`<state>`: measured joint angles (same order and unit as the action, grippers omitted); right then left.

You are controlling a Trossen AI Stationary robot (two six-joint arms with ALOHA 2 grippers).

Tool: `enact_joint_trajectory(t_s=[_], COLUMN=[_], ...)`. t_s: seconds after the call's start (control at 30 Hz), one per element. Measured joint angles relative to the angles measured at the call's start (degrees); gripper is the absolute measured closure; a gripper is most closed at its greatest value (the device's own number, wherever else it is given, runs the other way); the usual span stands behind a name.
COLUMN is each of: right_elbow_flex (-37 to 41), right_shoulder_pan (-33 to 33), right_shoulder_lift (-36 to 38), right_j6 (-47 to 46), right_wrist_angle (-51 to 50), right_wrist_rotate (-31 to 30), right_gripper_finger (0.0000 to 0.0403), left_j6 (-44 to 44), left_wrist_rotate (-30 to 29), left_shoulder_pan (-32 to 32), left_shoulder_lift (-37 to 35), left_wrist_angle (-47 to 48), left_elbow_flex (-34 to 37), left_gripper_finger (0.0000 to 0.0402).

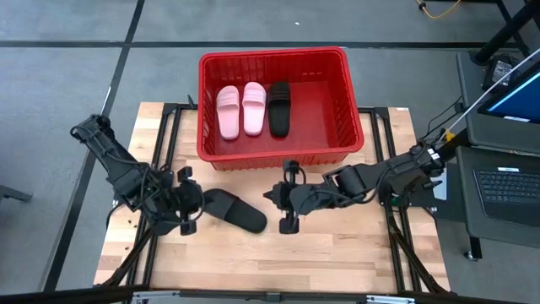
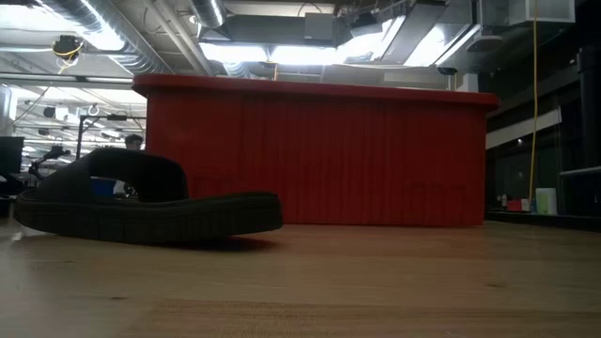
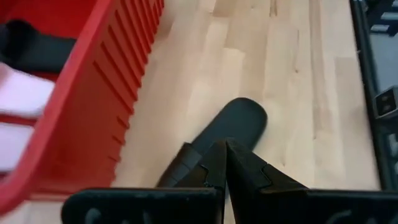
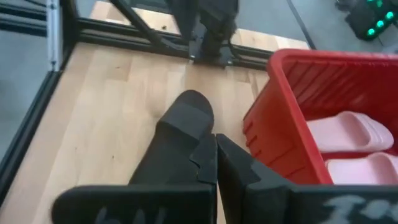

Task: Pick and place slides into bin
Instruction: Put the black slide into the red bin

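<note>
From above, the left claw (image 1: 192, 209) sits low over the wooden counter (image 1: 337, 253), at the toe end of the one black slide (image 1: 234, 210) left outside the bin (image 1: 350, 110). That slide lies flat on the counter just in front of the bin's near wall, between the two claws. The left wrist view adds what the overhead cannot: the left claw (image 3: 225, 163) has its two dark fingers (image 3: 244, 171) pressed together, clenched on nothing, with the black slide (image 3: 233, 123) lying just beyond their tips and the bin's ribbed wall (image 3: 99, 99) alongside.

Inside the bin, the high view shows three slides side by side against the far-left part of the floor: two pink slides (image 1: 241, 110) and a second black one (image 1: 279, 108). The low view hides all of these behind the bin's solid red front (image 2: 319, 160) and shows only the loose black slide (image 2: 141, 205) resting sole-down on the counter, a little in front of that wall.

To the right, the right claw (image 1: 274, 198) reaches in toward the slide's heel end. Its own wrist view shows the right claw (image 4: 215, 158) also clenched, fingers (image 4: 233, 163) together and empty, above the black slide (image 4: 177, 140), with the pink slides (image 4: 351, 149) visible over the bin's rim.
</note>
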<state>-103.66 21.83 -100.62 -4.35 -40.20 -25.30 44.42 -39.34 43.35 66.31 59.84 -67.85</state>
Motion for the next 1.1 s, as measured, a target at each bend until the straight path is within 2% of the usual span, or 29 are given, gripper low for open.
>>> enact_joint_trajectory(t_s=[0.17, 0.23, 0.33, 0.5, 0.67, 0.87, 1.1], right_elbow_flex=[0.0, 0.0, 0.0, 0.0, 0.0, 0.0, 0.0], right_shoulder_pan=[-0.9, -1.1, -1.1, -1.2, -1.8, -1.8, -1.8], right_shoulder_lift=[-0.8, -1.1, -1.3, -1.6, -1.6, -1.6, -1.6], right_j6=[-1.4, -1.3, -1.0, 2.4, 3.3, 3.3, 3.3], right_wrist_angle=[0.0, 0.2, -0.2, -0.2, -0.2, -0.4, -0.4], right_wrist_rotate=[0.0, 0.0, 0.0, 0.0, 0.0, 0.0, 0.0], right_gripper_finger=[0.0397, 0.0397, 0.0396, 0.0396, 0.0396, 0.0396, 0.0396], left_j6=[8.2, 11.1, 18.6, 30.9, 42.3, 46.8, 52.6], left_wrist_rotate=[-0.3, -2.5, -5.4, -5.1, -5.1, -4.2, -3.0], left_shoulder_pan=[3.9, 5.5, 7.2, 8.5, 8.7, 8.6, 7.0], left_shoulder_lift=[-0.2, -0.4, -1.1, -4.4, -10.6, -17.3, -20.9], left_wrist_angle=[1.8, 0.9, -0.6, -5.6, -13.8, -22.7, -22.6], left_elbow_flex=[0.0, 1.5, 6.6, 16.8, 26.3, 34.7, 38.6], left_gripper_finger=[0.0398, 0.0399, 0.0399, 0.04, 0.0398, 0.0387, 0.0329])
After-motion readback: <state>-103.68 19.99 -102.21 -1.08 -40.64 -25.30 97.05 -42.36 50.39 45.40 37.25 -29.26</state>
